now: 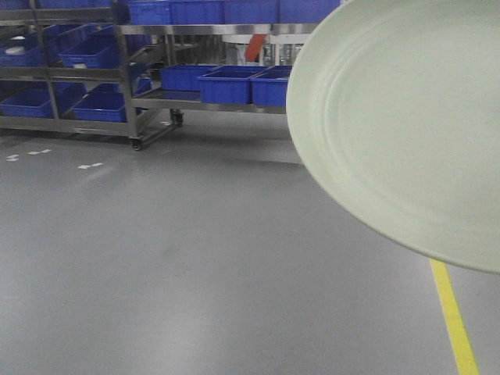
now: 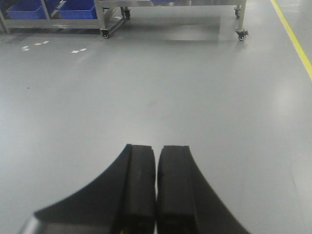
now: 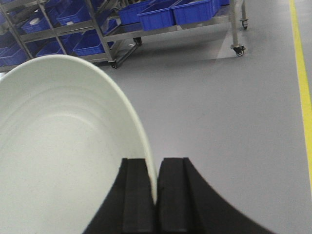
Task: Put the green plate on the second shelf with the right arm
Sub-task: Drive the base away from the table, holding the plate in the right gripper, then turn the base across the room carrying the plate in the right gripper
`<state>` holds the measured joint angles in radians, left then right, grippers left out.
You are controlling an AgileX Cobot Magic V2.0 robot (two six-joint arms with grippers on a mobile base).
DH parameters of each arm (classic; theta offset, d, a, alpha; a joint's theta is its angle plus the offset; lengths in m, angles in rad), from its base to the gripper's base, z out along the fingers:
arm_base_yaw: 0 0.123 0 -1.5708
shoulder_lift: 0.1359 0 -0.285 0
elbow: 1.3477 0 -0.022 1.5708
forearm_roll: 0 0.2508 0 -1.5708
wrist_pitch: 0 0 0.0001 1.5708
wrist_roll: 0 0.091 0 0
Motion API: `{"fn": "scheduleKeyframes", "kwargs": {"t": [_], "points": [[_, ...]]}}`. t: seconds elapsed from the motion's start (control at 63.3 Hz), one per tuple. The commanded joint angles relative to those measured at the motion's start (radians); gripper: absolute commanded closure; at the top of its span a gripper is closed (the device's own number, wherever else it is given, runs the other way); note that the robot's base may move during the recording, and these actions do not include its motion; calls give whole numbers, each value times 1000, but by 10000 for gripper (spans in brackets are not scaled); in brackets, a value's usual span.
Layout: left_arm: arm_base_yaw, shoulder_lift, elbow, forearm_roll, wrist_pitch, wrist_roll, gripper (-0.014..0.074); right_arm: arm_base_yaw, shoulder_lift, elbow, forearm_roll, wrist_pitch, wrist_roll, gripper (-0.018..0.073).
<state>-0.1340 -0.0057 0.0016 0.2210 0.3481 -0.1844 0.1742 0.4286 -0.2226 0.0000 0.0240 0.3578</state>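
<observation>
The right claw (image 3: 156,195) is gripping the green plate (image 3: 63,146) by its rim, mid-carry; the left claw (image 2: 156,187) is clenching on nothing. Next, the plate needs carrying to the distant steel rack (image 1: 203,29).

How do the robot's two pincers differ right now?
The left pincer holds nothing, and its two black fingers are closed against each other. The right pincer is closed on the rim of the green plate. In front of the left pincer there is grey floor, while the plate fills the space beside the right pincer. Both pincers are black, have the same shape, and point toward the racks of blue bins.
</observation>
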Motion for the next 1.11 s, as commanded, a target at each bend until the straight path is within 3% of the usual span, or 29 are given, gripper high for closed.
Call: {"fn": "scheduleKeyframes", "kwargs": {"t": [0.0, 1.091], "points": [[-3, -22, 42, 1, -61, -5, 472, -5, 2, -33, 0, -115, -1, 505], [-3, -22, 42, 1, -61, -5, 472, -5, 2, -33, 0, -115, -1, 505]]}}
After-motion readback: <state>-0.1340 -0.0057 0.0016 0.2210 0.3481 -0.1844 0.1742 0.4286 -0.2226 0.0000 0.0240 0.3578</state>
